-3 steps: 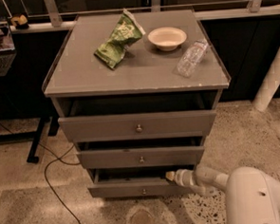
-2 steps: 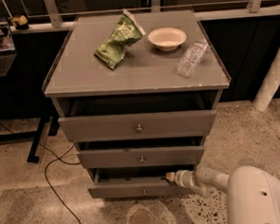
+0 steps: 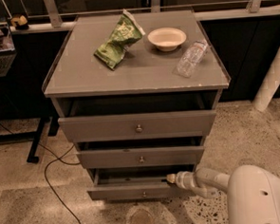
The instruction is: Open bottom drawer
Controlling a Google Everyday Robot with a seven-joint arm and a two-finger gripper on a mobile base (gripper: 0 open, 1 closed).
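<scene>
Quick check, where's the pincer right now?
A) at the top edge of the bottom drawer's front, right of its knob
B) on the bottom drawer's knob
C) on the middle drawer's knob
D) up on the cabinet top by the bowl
A: the pincer sits at the upper edge of the bottom drawer front, to the right of the knob, and that drawer stands partly open.
</scene>
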